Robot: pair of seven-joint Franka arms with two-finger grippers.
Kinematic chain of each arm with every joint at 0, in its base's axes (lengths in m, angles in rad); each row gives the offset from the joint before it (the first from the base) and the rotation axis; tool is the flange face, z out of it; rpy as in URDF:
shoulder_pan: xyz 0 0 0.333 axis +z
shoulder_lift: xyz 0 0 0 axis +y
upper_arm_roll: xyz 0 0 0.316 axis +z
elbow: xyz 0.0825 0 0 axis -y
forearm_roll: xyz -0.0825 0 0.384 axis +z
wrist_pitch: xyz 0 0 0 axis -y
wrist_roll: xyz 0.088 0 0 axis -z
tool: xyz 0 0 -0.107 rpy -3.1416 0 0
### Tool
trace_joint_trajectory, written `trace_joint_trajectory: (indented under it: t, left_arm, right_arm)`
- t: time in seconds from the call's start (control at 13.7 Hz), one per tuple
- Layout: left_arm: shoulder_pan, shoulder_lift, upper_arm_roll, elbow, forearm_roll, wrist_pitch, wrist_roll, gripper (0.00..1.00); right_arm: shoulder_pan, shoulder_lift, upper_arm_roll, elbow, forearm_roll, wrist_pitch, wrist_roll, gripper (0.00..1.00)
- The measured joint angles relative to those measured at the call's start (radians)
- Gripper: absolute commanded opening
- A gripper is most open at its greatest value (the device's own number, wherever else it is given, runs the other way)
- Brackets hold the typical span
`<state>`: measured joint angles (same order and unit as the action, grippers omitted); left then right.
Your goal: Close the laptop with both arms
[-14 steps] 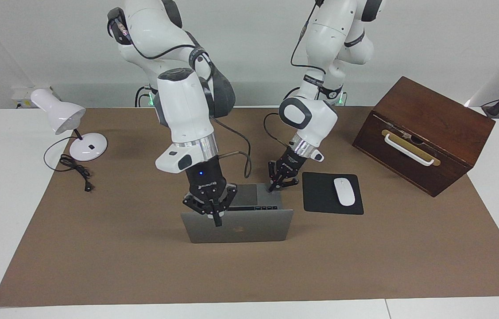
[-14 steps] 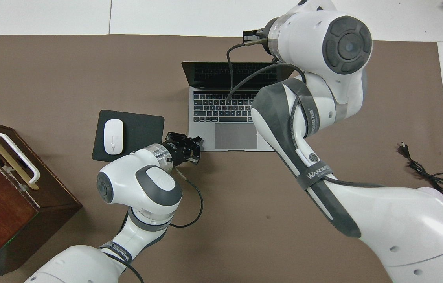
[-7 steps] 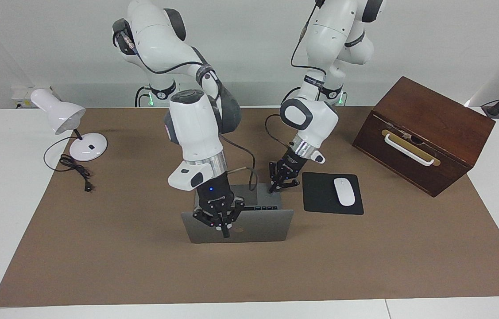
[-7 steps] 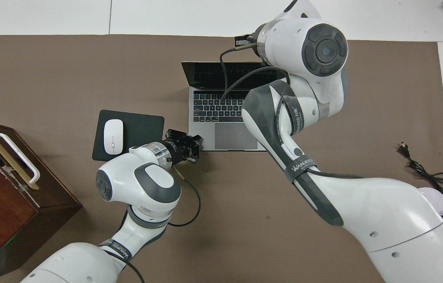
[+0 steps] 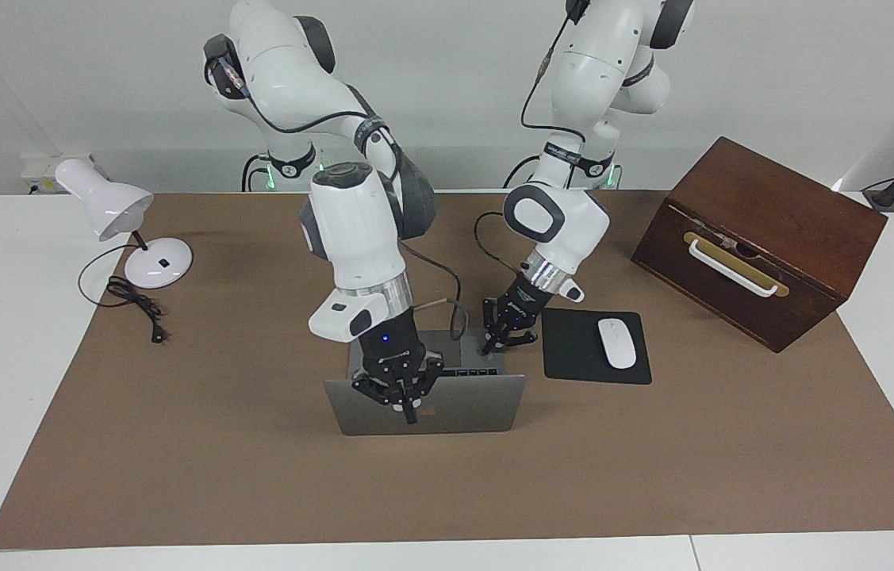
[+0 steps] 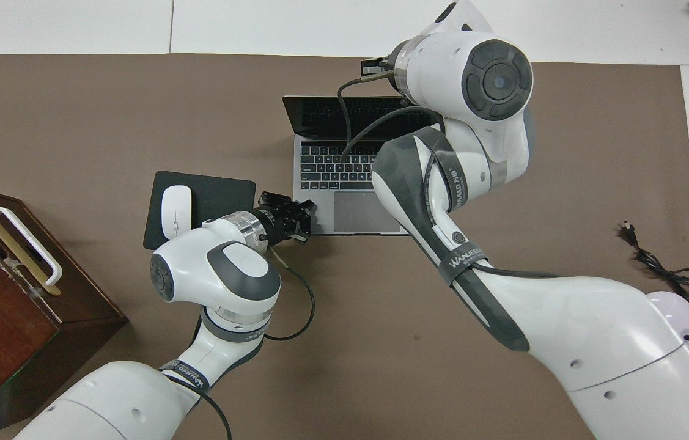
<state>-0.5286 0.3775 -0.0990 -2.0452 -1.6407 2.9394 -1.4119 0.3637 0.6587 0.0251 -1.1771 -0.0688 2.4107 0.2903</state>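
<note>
The silver-grey laptop stands open in the middle of the brown mat, its lid upright and its back turned away from the robots. The overhead view shows its black keyboard and grey trackpad. My right gripper is shut and points down, its tip behind the lid, not yet touching it, near the logo. In the overhead view it partly shows past its own wrist. My left gripper is low at the corner of the laptop's base nearest the robots, beside the mouse pad; it also shows in the overhead view.
A black mouse pad with a white mouse lies beside the laptop toward the left arm's end. A brown wooden box with a white handle stands past it. A white desk lamp and its cord are at the right arm's end.
My right gripper has come down and moved along the lid's top edge toward its middle, still short of the lid's back. My left gripper has barely shifted. The lid's angle looks the same.
</note>
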Motion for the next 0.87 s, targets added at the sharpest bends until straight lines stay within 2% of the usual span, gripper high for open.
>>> trace_joint_trajectory:
  t: [0.36, 0.66, 0.87]
  left_arm:
    - [0.000, 0.000, -0.004, 0.001, -0.033, -0.001, 0.054, 0.00]
    - [0.001, 0.000, -0.007, 0.002, -0.032, -0.047, 0.107, 0.00]
    - [0.049, 0.001, -0.005, 0.025, 0.045, -0.128, 0.124, 0.00]
  right_arm:
    - [0.000, 0.016, 0.000, -0.006, 0.023, -0.008, 0.003, 0.00]
    - [0.000, 0.019, 0.000, -0.010, 0.071, -0.071, 0.011, 0.00]
    - [0.000, 0.019, 0.001, -0.012, 0.071, -0.119, 0.051, 0.00]
